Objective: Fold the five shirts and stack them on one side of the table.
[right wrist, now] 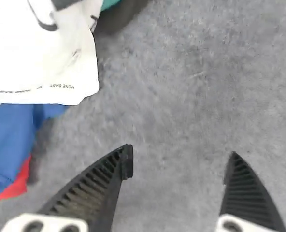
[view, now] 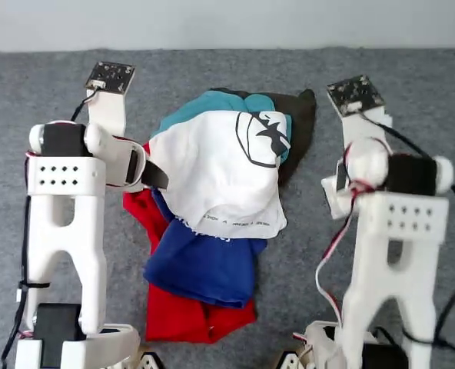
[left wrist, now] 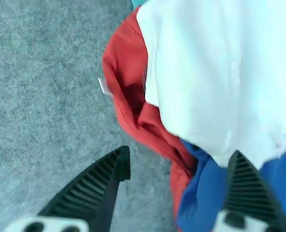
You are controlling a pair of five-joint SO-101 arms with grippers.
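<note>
Across the grey, felt-like table [view: 412, 84] all five shirts lie in one loose heap at the middle, between the two arms. By the look of it none is folded and no stack has been begun at either side, so the whole task is still to do. Largest and uppermost is the white shirt [view: 220, 173], a soft, limp knit with a black graphic on its chest and a line of small print along its hem. Under it spreads the blue shirt [view: 204, 265], rumpled and rounded at its edges. The red shirt [view: 185, 319] is lower still, bunched into thick folds along one side. A teal shirt [view: 204, 104] and a dark olive one [view: 297, 123] peek out at the far end. The left gripper [left wrist: 180, 162] hangs wide open and empty over the red shirt's bunched edge, one ribbed black finger above bare felt, the other above blue and white cloth. The right gripper [right wrist: 179, 164] is likewise spread wide and holds nothing, over bare felt just beside the white hem. Smallest of all, a white tag [left wrist: 103, 86] sticks out from the red fold.
</note>
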